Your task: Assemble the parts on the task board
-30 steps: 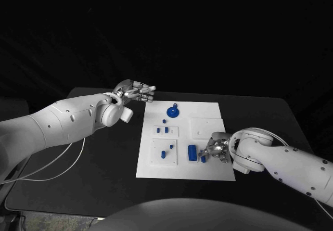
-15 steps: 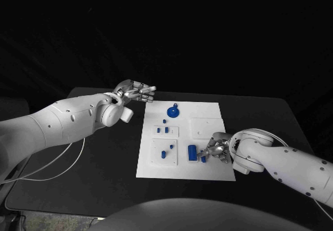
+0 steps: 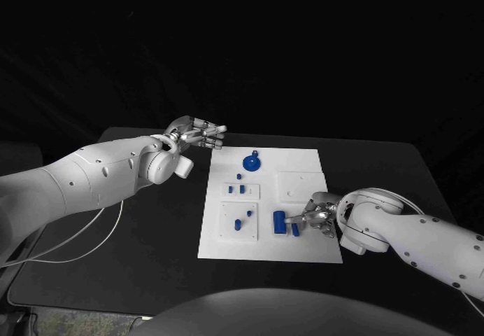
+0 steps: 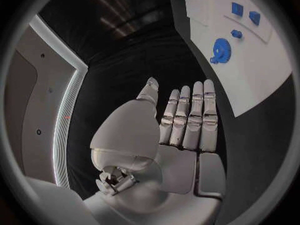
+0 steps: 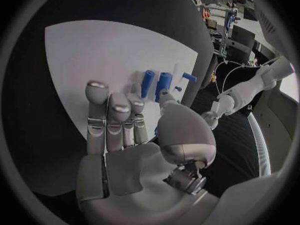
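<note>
My left hand hangs above the black table just off the far left corner of the task board. Its fingers lie straight and side by side, with nothing in the palm; I record it as released and empty.

My right hand is low over the near right part of the board. Its fingers are curled over the white sheet, the thumb set apart from them. A short blue peg lies just beside the fingertips; from the head view I cannot tell whether the hand touches it. The right wrist view shows no part inside the hand, so I record it as empty.

Parts on the board: a blue gear stands near the far edge, with a small blue piece just near of it. Two small blue pieces sit in the raised panel in the left middle. In the near left panel lie a small piece and an oblong piece. A larger blue cylinder lies between that panel and my right hand, just left of the short peg.
</note>
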Controlling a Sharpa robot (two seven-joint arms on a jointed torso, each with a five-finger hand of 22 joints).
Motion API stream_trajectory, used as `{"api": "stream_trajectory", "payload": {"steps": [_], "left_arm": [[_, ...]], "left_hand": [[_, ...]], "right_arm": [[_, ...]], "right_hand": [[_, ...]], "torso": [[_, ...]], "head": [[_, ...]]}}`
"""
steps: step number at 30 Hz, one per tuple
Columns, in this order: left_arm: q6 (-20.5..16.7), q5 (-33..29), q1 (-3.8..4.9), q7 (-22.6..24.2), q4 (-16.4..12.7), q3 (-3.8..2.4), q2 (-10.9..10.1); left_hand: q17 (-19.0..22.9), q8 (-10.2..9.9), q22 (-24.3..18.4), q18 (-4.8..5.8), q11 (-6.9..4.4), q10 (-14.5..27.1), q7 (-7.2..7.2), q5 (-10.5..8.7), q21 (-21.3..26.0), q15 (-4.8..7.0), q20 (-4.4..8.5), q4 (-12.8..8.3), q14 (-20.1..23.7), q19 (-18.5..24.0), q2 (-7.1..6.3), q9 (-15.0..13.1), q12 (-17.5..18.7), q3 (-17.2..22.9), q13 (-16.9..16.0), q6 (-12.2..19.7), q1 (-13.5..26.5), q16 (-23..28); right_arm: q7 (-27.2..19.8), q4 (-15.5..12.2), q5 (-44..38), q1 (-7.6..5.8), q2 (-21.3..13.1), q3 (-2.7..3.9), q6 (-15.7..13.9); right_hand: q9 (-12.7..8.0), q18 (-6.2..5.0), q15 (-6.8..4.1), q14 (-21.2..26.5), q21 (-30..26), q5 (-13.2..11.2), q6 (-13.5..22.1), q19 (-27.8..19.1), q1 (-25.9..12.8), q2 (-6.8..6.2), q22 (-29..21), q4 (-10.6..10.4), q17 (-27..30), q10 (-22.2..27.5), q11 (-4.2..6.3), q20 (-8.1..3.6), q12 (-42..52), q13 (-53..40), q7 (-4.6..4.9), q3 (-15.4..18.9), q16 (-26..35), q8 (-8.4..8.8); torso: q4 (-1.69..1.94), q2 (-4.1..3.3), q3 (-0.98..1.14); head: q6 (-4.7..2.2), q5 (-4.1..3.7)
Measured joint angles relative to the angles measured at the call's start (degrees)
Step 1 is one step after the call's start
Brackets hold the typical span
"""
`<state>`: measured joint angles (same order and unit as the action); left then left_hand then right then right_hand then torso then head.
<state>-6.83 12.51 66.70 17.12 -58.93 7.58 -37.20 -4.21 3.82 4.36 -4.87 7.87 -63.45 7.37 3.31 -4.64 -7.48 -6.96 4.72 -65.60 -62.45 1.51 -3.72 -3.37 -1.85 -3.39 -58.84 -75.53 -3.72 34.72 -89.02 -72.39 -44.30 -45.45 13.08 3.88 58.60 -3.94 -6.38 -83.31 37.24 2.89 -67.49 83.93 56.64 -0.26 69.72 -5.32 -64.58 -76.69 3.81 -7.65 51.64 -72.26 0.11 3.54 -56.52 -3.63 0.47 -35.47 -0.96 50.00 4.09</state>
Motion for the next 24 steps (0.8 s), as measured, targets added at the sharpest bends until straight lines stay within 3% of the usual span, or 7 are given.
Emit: {"api": "stream_trajectory", "payload": {"steps": [1, 2, 8, 11, 13, 20, 24], "left_arm": [[0.0, 0.0, 0.0, 0.0, 0.0, 0.0, 0.0], [0.01, 0.01, 0.0, -0.01, 0.0, 0.0, 0.0], [0.03, 0.02, 0.0, -0.03, 0.0, 0.0, -0.02], [0.04, 0.03, 0.0, -0.04, 0.0, 0.0, -0.04], [0.05, 0.03, 0.0, -0.05, 0.0, 0.0, -0.06], [0.08, 0.04, 0.0, -0.07, -0.01, 0.01, -0.1], [0.09, 0.05, 0.0, -0.08, -0.01, 0.01, -0.12]], "left_hand": [[0.0, 0.0, 0.0, 0.0, 0.0, 0.0, 0.0, 0.0, 0.0, 0.0, 0.0, 0.0, 0.0, 0.0, 0.0, 0.0, 0.0, 0.0, 0.0, 0.0, 0.0, 0.0], [0.0, 0.0, 0.0, 0.0, 0.0, 0.0, 0.0, 0.0, 0.0, 0.0, 0.0, 0.0, 0.0, 0.0, 0.0, 0.0, 0.0, 0.0, 0.0, 0.0, 0.0, 0.0], [0.0, 0.0, 0.0, 0.01, 0.0, 0.0, 0.0, 0.0, 0.0, 0.0, 0.0, 0.0, 0.0, 0.0, 0.0, 0.0, 0.0, 0.0, 0.0, 0.0, 0.0, 0.0], [0.0, 0.0, 0.0, 0.0, 0.0, 0.0, 0.0, 0.0, 0.0, 0.0, 0.0, 0.0, 0.0, 0.0, 0.0, 0.0, 0.0, 0.0, 0.0, 0.0, 0.0, 0.0], [0.0, 0.0, 0.0, 0.0, 0.0, 0.0, 0.0, 0.0, 0.0, 0.0, 0.0, 0.0, 0.0, 0.0, 0.0, 0.0, 0.0, 0.0, 0.0, 0.0, 0.0, 0.0], [0.01, 0.0, 0.0, 0.0, 0.0, 0.0, 0.0, 0.0, 0.0, 0.0, 0.0, 0.0, 0.0, 0.0, 0.0, 0.0, 0.0, 0.0, 0.0, 0.0, 0.0, 0.0], [0.0, 0.0, 0.0, 0.01, 0.0, 0.0, 0.0, 0.0, 0.0, 0.0, 0.0, 0.0, 0.0, 0.0, 0.0, 0.0, 0.0, 0.0, 0.0, 0.0, 0.0, 0.0]], "right_arm": [[-0.06, -0.25, 0.09, 0.0, -0.2, 0.02, -0.05], [-0.14, -0.56, 0.2, 0.0, -0.51, 0.06, -0.09], [-0.63, -1.97, 0.63, 0.01, -2.09, 0.2, 0.06], [-1.03, -2.49, 0.96, 0.09, -2.84, 0.25, 0.62], [-1.36, -2.78, 1.28, 0.25, -3.42, 0.27, 1.31], [-2.27, -3.74, 2.26, 0.9, -4.48, 0.27, 4.04], [-2.66, -4.13, 2.7, 1.25, -4.73, 0.27, 5.31]], "right_hand": [[0.18, 0.0, 0.0, 0.0, 0.0, 0.0, 0.0, 0.0, 1.14, 2.47, -0.11, 0.91, 0.07, 0.0, 0.0, 0.0, 0.18, 0.04, 0.0, 4.86, 0.0, 0.0], [0.3, 0.01, 0.0, 0.0, 0.0, 0.0, 0.0, 0.0, 1.72, 3.45, -0.18, 1.48, 0.15, 0.0, 0.0, 0.0, 0.24, 0.11, 0.0, 6.93, 0.0, 0.0], [0.51, 0.0, 0.0, 0.0, 0.0, 2.54, 0.01, 0.0, 3.24, 4.35, -0.26, 3.47, 0.34, 0.0, 0.0, 0.0, 0.24, 0.32, -0.01, 8.25, 0.0, 0.0], [0.58, 0.0, 0.0, 0.0, 0.0, 8.3, 0.02, 0.0, 5.68, 4.2, -0.26, 5.85, 0.36, 0.0, 0.0, 0.0, 0.24, 0.4, -0.02, 7.26, 0.0, 0.0], [0.24, 0.0, 0.0, 0.0, 0.0, 10.27, 0.02, 0.0, 6.91, 3.68, -0.26, 7.6, 0.39, 0.0, 0.0, 0.0, 0.24, 0.49, -0.02, 5.43, 0.0, 0.0], [-1.75, 0.0, 0.0, 0.0, 0.15, 9.27, -0.26, 0.0, 6.62, -0.44, -0.13, 9.72, 0.39, 0.0, -0.01, 0.0, 0.24, 0.63, -0.3, -5.6, 0.0, 0.0], [-1.69, 0.0, 0.0, 0.0, 0.23, 8.65, -0.26, 0.0, 6.33, -0.74, -0.05, 9.44, 0.4, 0.0, -0.01, 0.0, 0.24, 0.63, -0.3, -6.66, 0.0, 0.0]], "torso": [[-0.02, 0.0, 0.0], [-0.03, 0.0, 0.0], [-0.07, 0.02, 0.01], [-0.06, 0.04, 0.0], [-0.05, 0.04, 0.0], [-0.03, 0.04, -0.03], [-0.01, 0.03, -0.04]], "head": [[0.0, -0.05], [0.0, -0.05], [0.0, -0.05], [0.0, -0.18], [0.0, -0.25], [0.0, -0.44], [0.0, -0.48]]}}
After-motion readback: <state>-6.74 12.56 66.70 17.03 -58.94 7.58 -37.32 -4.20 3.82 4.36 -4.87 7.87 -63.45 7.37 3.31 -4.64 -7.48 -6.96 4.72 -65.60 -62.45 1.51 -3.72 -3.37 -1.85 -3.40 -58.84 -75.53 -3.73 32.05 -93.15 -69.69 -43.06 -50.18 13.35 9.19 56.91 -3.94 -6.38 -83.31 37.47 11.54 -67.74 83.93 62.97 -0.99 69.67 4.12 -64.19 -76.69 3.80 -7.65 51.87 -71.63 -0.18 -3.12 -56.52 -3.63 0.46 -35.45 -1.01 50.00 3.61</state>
